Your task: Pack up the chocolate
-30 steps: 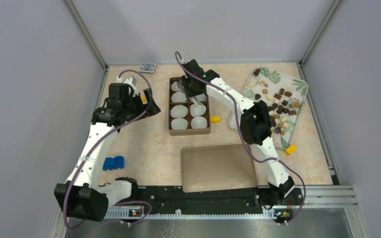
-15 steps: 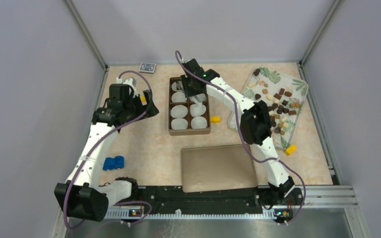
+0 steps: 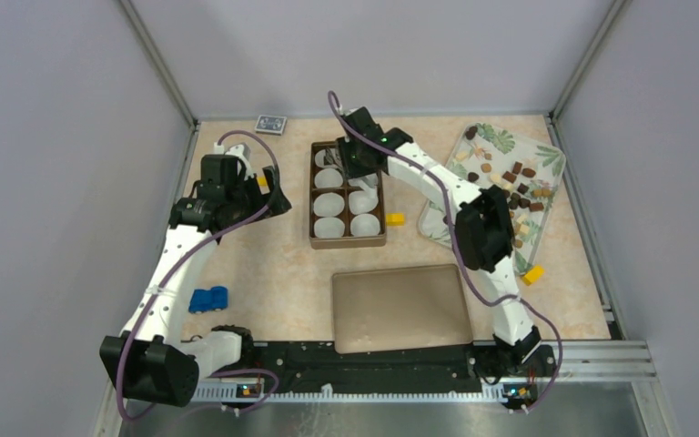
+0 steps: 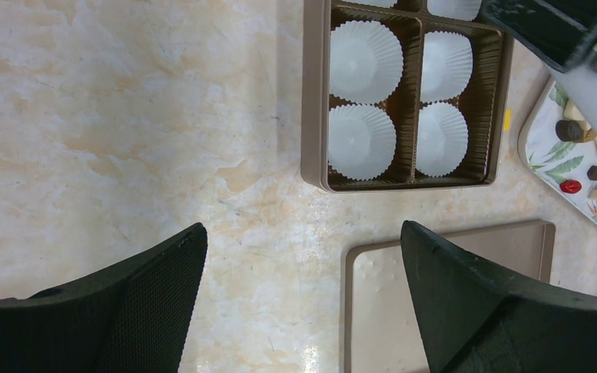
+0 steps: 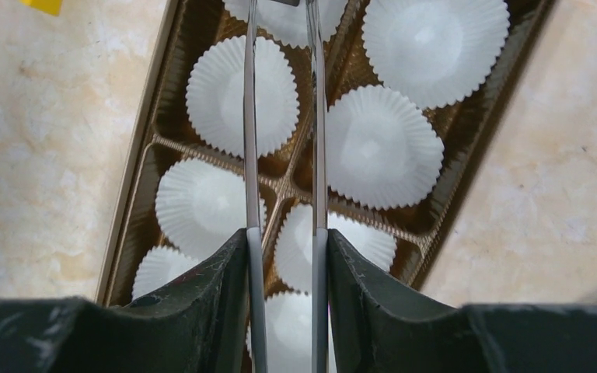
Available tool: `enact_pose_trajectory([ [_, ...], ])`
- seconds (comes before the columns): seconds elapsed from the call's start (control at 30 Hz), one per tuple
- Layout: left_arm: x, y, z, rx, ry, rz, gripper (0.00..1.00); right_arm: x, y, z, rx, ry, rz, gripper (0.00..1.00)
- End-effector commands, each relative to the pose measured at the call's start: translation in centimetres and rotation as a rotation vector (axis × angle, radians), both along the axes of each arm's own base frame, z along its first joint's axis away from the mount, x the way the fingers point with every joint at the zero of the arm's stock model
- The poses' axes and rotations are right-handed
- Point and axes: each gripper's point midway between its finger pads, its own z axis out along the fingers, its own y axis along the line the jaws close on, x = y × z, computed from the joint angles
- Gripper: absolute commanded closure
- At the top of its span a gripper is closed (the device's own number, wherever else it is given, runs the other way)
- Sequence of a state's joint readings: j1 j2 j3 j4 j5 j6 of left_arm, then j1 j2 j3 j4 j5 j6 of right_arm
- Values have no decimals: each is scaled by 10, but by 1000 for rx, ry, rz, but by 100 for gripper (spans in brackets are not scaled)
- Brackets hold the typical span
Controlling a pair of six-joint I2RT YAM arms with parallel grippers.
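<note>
The chocolate [image 3: 512, 188], several small dark, mid brown and tan pieces, lies on the leaf-print tray [image 3: 499, 142] at the back right; a few pieces [image 4: 568, 130] show in the left wrist view. My right gripper [image 3: 360, 162] hangs over the far end of the brown box [image 3: 312, 196] and is shut on metal tongs [image 5: 249, 140]. The tong blades stand apart over the white paper cups [image 5: 377, 148], with something dark between them. No chocolate shows in the cups. My left gripper [image 3: 276, 196] is open and empty, left of the box, over bare table [image 4: 303, 233].
The flat brown lid [image 3: 400, 308] lies at the front centre. Yellow blocks lie right of the box [image 3: 394, 219] and by the tray's front corner [image 3: 533, 274]. A blue object [image 3: 208, 299] lies front left. A small card [image 3: 270, 123] lies at the back.
My right arm's elbow has swung right, and the right gripper with the tongs has shifted slightly to the right. The left arm has not moved.
</note>
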State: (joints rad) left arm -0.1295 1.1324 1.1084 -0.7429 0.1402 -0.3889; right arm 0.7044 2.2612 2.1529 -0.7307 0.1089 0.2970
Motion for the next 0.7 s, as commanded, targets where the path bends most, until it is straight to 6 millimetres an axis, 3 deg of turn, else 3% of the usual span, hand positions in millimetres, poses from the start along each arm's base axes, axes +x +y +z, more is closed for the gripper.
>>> enact_pose_trajectory([
  [0.0,3,2,6,5,-28,3,2,-10,-7,127,198,-218,-12,64],
  [0.13,6,-3,13,-27,-49,2,2,-31,-43,161,183,-288,-60,63],
  [0.2,7,-5,14,-36,-57,-4,2,-45,-70,163,151,-303,-96,63],
  [0.23,6,-5,14,-39,-55,-7,2,-54,-87,152,126,-284,-122,63],
  [0.3,6,-7,13,-45,-53,-16,2,-73,-123,152,117,-284,-182,63],
  [0.5,7,-8,8,-48,-56,-19,2,-140,-222,101,35,-177,-376,63],
  [0.57,10,-6,3,-44,-69,-9,2,-163,-239,82,20,-134,-418,63],
  [0.67,10,-9,-5,-59,-55,-15,2,-190,-248,59,27,-56,-442,63],
])
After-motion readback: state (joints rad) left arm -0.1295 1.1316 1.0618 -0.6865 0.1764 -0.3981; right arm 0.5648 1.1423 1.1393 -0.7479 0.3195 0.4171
